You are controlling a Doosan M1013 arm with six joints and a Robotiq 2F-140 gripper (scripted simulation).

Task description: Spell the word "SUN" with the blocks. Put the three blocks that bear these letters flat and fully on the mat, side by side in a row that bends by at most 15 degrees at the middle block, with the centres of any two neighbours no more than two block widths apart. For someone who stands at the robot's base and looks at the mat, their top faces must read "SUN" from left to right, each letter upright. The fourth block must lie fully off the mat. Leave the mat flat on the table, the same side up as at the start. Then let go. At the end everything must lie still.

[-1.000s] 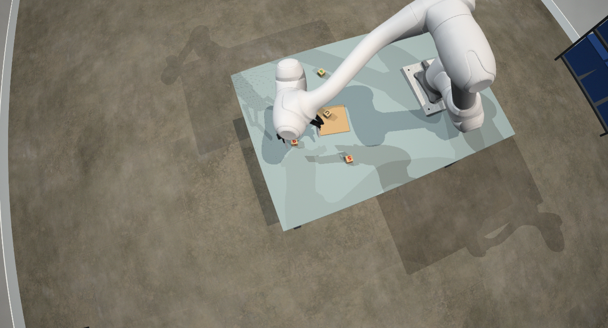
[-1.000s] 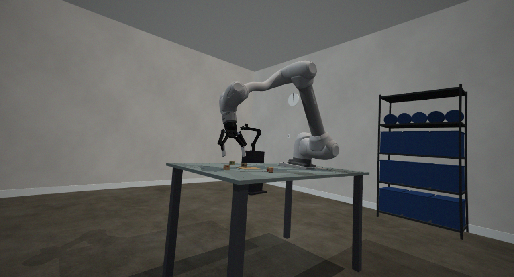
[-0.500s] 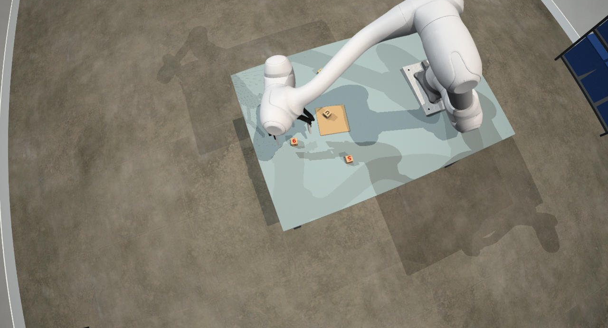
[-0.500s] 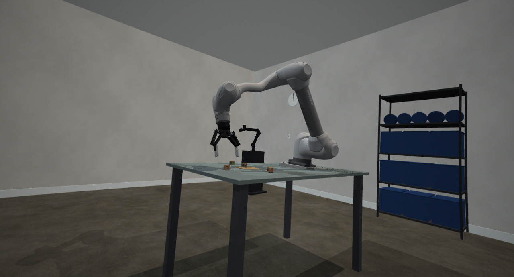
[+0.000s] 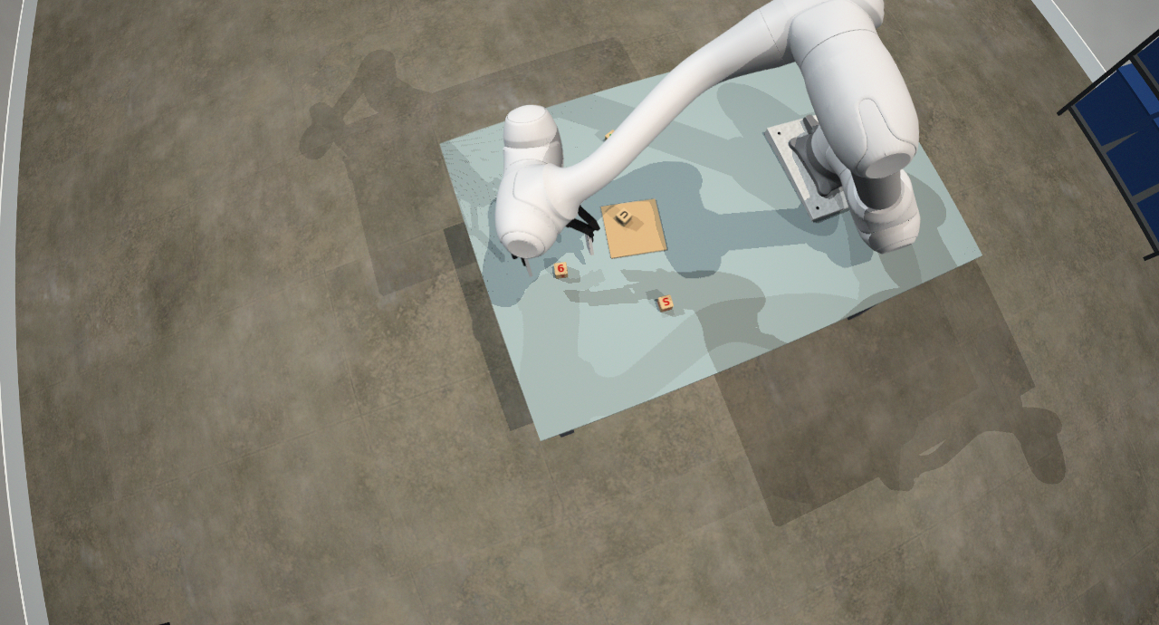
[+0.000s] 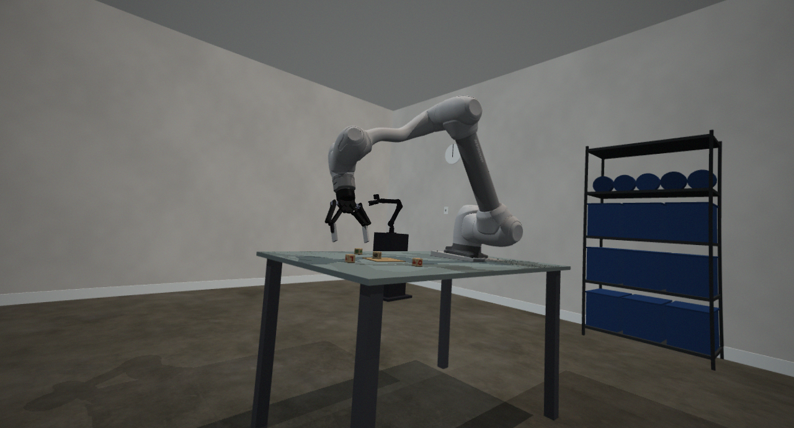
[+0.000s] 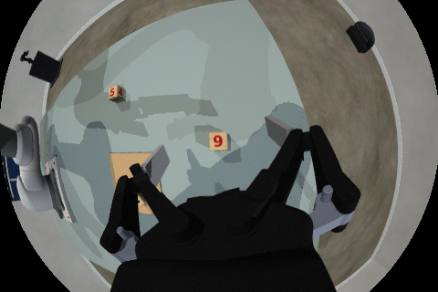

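Note:
My gripper [image 5: 559,256] [image 6: 349,239] [image 7: 214,140] is open and empty, high above the table. In the wrist view, the block with a red 6 or 9 on top [image 5: 560,269] [image 6: 350,258] [image 7: 217,140] shows between the fingertips, well below them. The tan mat [image 5: 640,242] [image 6: 391,260] [image 7: 124,162] lies flat. The U block [image 5: 623,216] [image 6: 376,255] sits turned on it, mostly hidden by a finger in the wrist view. The red S block [image 5: 665,302] [image 6: 417,262] [image 7: 116,93] lies off the mat. Another block [image 5: 608,134] [image 6: 358,251] is off it too; the arm hides most of its top in the top view.
The robot base plate [image 5: 827,213] stands at one end of the table [image 5: 599,337]. The forearm [image 5: 648,122] spans over the table, between the mat and the half-hidden block in the top view. A shelf rack [image 6: 652,240] stands beyond the table.

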